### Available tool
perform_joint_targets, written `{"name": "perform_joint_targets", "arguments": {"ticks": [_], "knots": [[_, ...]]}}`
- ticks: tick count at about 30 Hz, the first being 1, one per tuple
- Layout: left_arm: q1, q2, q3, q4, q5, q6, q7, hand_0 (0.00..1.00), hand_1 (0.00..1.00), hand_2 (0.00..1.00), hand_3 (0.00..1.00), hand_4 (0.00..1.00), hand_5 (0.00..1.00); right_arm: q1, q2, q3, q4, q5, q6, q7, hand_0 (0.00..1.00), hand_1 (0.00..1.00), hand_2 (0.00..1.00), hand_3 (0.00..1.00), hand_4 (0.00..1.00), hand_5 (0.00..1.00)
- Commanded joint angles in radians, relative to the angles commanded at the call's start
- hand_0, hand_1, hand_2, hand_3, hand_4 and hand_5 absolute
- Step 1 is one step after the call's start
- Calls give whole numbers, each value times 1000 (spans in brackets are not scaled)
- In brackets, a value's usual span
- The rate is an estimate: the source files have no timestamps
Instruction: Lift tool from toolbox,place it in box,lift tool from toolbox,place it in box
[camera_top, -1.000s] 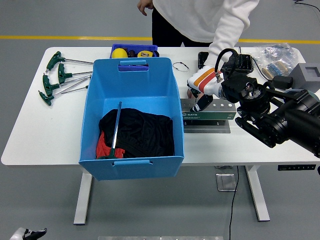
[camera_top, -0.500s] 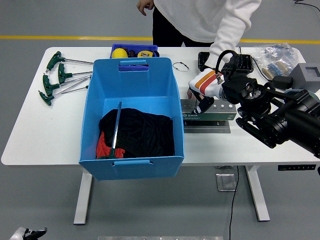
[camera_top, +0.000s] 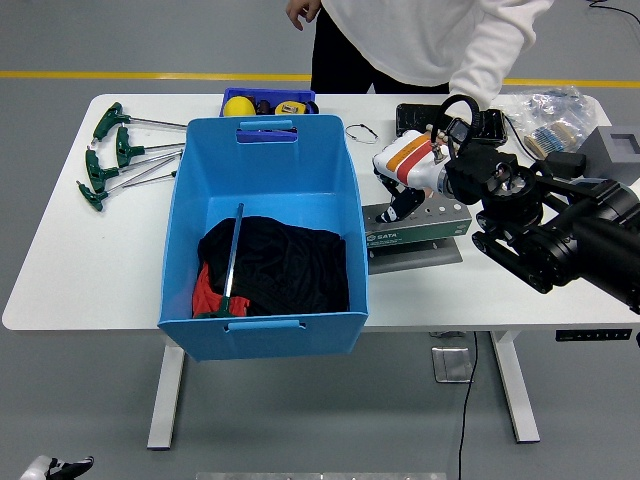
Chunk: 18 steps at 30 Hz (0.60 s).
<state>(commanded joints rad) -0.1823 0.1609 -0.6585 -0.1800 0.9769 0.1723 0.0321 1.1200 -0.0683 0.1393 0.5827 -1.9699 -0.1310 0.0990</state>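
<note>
Right arm (camera_top: 560, 235): black housing built from bulky, rounded joint segments with exposed brackets, positioned to the right of the blue bin (camera_top: 262, 235). A black cable loops over the wrist section. Right hand (camera_top: 405, 175): white shell carrying one orange and one red band, with dark finger segments. Person (camera_top: 425, 40), beyond the blue bin: white long-sleeved top, dark trousers.

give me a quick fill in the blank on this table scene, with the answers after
1. The T-handle tool inside the blue bin lies on a ____ cloth.
2. The right hand is over the green ____.
3. The loose T-handle wrenches lie to the ____ of the bin.
4. The bin's colour is ____.

Answers: black; toolbox; left; blue
</note>
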Motion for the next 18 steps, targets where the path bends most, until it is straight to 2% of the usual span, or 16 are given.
{"name": "perform_joint_targets", "arguments": {"ticks": [1,2,7,8,13,14,18], "knots": [[0,0,1,0,-1,0,0,728,698,694,648,661,619,0,-1,1,-1,-2,-6,3,76,62,120,120,893,614],[1,0,0,0,-1,0,0,732,699,694,648,660,619,-1,-1,1,-1,-3,-12,4,36,2,64,74,848,626],[4,-1,-3,0,0,-1,0,732,699,694,648,660,619,1,-7,5,1,-9,-31,9,36,2,64,74,848,626],[4,-1,-5,0,2,-1,1,733,699,694,647,658,618,3,-9,7,4,-10,-31,8,2,2,28,53,864,640],[7,1,-17,0,15,-2,5,733,699,694,647,658,618,9,-19,24,23,-12,-10,-6,2,2,28,53,864,640],[7,1,-20,0,19,-2,5,733,700,694,648,659,619,11,-22,28,28,-14,-7,-9,2,2,2,41,865,651],[14,1,-37,0,37,-2,10,733,700,694,648,659,619,29,-48,55,74,-21,17,-20,2,2,2,41,865,651]]}}
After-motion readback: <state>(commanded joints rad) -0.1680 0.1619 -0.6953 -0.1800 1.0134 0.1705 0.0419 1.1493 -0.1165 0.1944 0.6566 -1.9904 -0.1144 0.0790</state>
